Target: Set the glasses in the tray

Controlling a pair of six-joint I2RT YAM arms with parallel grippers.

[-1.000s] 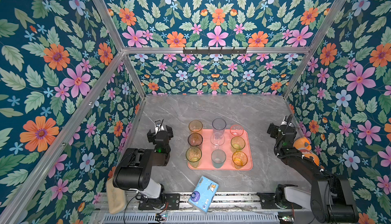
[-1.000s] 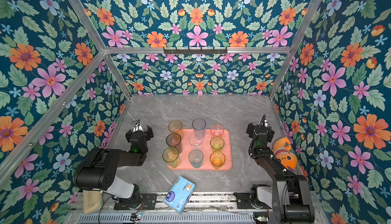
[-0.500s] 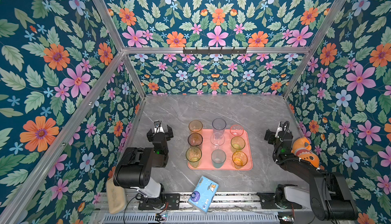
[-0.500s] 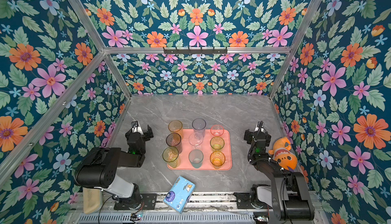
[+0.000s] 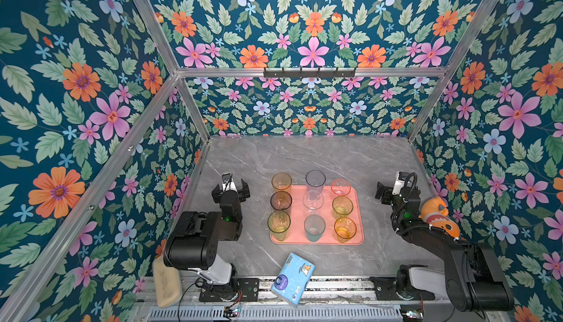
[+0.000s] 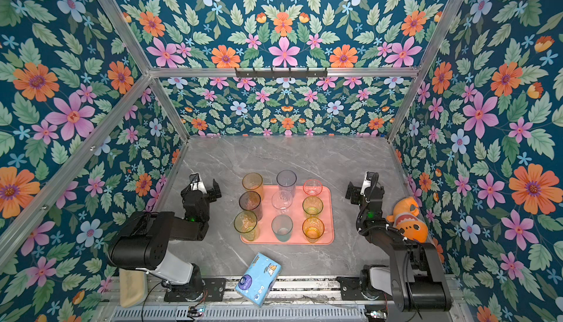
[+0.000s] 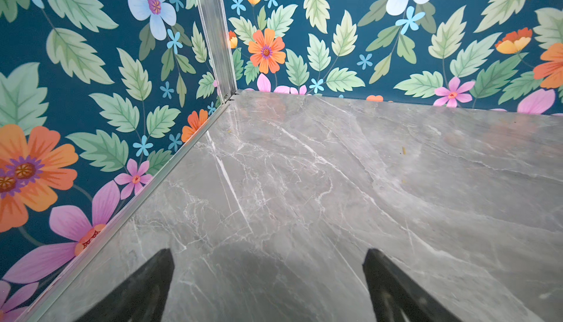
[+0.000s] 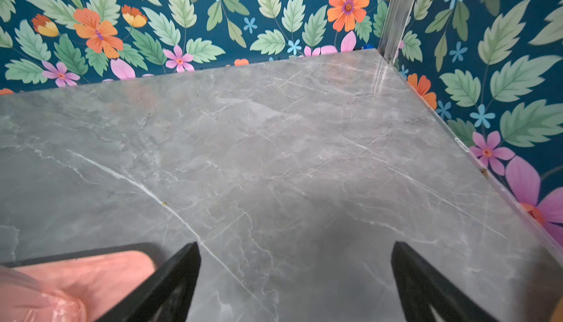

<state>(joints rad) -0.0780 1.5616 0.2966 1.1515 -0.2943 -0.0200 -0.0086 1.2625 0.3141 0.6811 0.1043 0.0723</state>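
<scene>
The salmon-pink tray (image 5: 297, 214) (image 6: 297, 211) lies in the middle of the marble table. Several glasses stand on it in three rows, among them a tall amber one (image 5: 281, 182), a tall grey one (image 5: 315, 180), a short pink one (image 5: 340, 187) and a teal one (image 5: 314, 227). My left gripper (image 5: 230, 187) (image 6: 201, 188) (image 7: 268, 252) hovers open and empty to the left of the tray. On the tray's right, my right gripper (image 5: 394, 188) (image 6: 364, 188) (image 8: 295, 244) is open with nothing in it. The right wrist view catches a tray corner (image 8: 91, 268) and the pink glass (image 8: 36, 305).
A blue tissue pack (image 5: 293, 278) lies at the table's front edge. An orange plush toy (image 5: 438, 217) sits by the right wall behind my right arm. A beige block (image 5: 166, 284) is at the front left. Flowered walls close in three sides.
My right gripper has shifted a little to the left and its arm has folded lower. The left arm has hardly moved. Both grippers stay open.
</scene>
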